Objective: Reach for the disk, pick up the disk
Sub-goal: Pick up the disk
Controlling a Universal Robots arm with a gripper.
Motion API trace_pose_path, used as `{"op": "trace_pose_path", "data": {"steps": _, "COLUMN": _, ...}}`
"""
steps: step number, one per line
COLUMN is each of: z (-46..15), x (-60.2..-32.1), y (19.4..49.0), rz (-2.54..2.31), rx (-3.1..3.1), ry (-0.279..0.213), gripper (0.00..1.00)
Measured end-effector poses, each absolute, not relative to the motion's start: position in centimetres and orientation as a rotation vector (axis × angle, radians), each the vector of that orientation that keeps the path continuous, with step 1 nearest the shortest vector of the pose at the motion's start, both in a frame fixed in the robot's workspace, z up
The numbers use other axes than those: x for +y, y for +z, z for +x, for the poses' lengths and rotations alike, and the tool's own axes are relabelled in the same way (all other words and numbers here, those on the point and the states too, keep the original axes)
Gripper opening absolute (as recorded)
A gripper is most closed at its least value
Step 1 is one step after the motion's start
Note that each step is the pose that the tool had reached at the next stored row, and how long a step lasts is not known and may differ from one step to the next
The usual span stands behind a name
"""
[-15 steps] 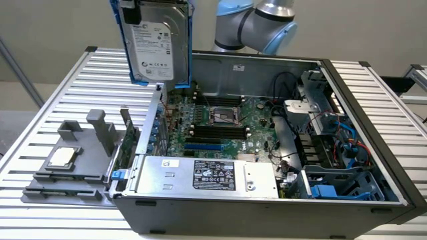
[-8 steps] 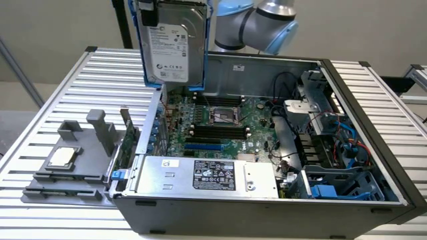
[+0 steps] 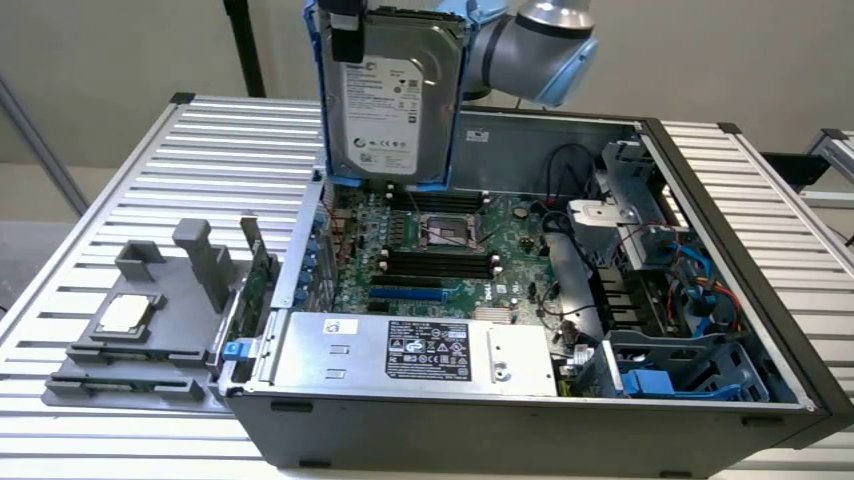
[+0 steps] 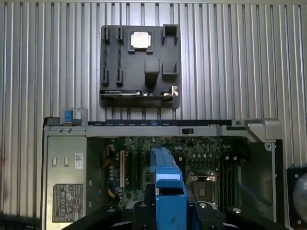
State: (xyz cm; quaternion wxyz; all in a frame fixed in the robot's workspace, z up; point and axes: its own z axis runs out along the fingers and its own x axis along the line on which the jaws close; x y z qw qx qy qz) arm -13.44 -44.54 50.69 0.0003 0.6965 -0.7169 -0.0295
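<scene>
Disk (image 4: 169,191) in tool's (image 4: 168,208) grip

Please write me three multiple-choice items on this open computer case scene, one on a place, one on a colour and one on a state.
1. Where is the disk?
A. Lifted above the open computer case, held upright
B. Flat on the grey holder tray
C. Lying on the power supply

2. What colour is the carrier framing the disk?
A. Red
B. Bright blue
C. Yellow

3. What is the state of the gripper?
A. Open, far from everything
B. Shut on the small square chip
C. Shut on the disk

Answers:
1 A: the exterior view shows the disk on end, up over the motherboard.
2 B: blue plastic edges run along both sides of the drive.
3 C: in the wrist view the fingers clamp the blue carrier between them, and the chip sits on the tray.
</scene>
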Motion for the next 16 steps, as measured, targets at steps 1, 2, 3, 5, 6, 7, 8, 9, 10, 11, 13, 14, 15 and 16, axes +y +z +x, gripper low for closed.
{"op": "trace_pose_path", "data": {"steps": 1, "z": -13.1, "x": -44.8, "y": 50.7, "rz": 2.188, "rx": -2.252, "ry": -0.093, "gripper": 0.33}}
{"op": "trace_pose_path", "data": {"steps": 2, "z": -12.8, "x": -45.1, "y": 50.7, "rz": 2.188, "rx": -2.252, "ry": -0.093, "gripper": 0.33}}
{"op": "trace_pose_path", "data": {"steps": 3, "z": -12.6, "x": -45.3, "y": 50.7, "rz": 2.188, "rx": -2.252, "ry": -0.093, "gripper": 0.33}}
{"op": "trace_pose_path", "data": {"steps": 5, "z": -12.0, "x": -45.8, "y": 50.7, "rz": 2.188, "rx": -2.252, "ry": -0.093, "gripper": 0.33}}
{"op": "trace_pose_path", "data": {"steps": 6, "z": -11.8, "x": -46.1, "y": 50.7, "rz": 2.188, "rx": -2.252, "ry": -0.093, "gripper": 0.33}}
{"op": "trace_pose_path", "data": {"steps": 7, "z": -11.5, "x": -46.3, "y": 50.7, "rz": 2.188, "rx": -2.252, "ry": -0.093, "gripper": 0.33}}
{"op": "trace_pose_path", "data": {"steps": 8, "z": -11.2, "x": -46.6, "y": 50.7, "rz": 2.188, "rx": -2.252, "ry": -0.093, "gripper": 0.33}}
{"op": "trace_pose_path", "data": {"steps": 9, "z": -10.9, "x": -46.8, "y": 50.7, "rz": 2.188, "rx": -2.252, "ry": -0.093, "gripper": 0.33}}
{"op": "trace_pose_path", "data": {"steps": 10, "z": -10.6, "x": -47.1, "y": 50.7, "rz": 2.188, "rx": -2.252, "ry": -0.093, "gripper": 0.33}}
{"op": "trace_pose_path", "data": {"steps": 11, "z": -10.3, "x": -47.3, "y": 50.7, "rz": 2.188, "rx": -2.252, "ry": -0.093, "gripper": 0.33}}
{"op": "trace_pose_path", "data": {"steps": 13, "z": -9.6, "x": -47.7, "y": 50.7, "rz": 2.188, "rx": -2.252, "ry": -0.093, "gripper": 0.33}}
{"op": "trace_pose_path", "data": {"steps": 14, "z": -9.3, "x": -47.8, "y": 50.7, "rz": 2.188, "rx": -2.252, "ry": -0.093, "gripper": 0.33}}
{"op": "trace_pose_path", "data": {"steps": 15, "z": -8.9, "x": -48.0, "y": 50.7, "rz": 2.188, "rx": -2.252, "ry": -0.093, "gripper": 0.33}}
{"op": "trace_pose_path", "data": {"steps": 16, "z": -8.6, "x": -48.1, "y": 50.7, "rz": 2.188, "rx": -2.252, "ry": -0.094, "gripper": 0.33}}
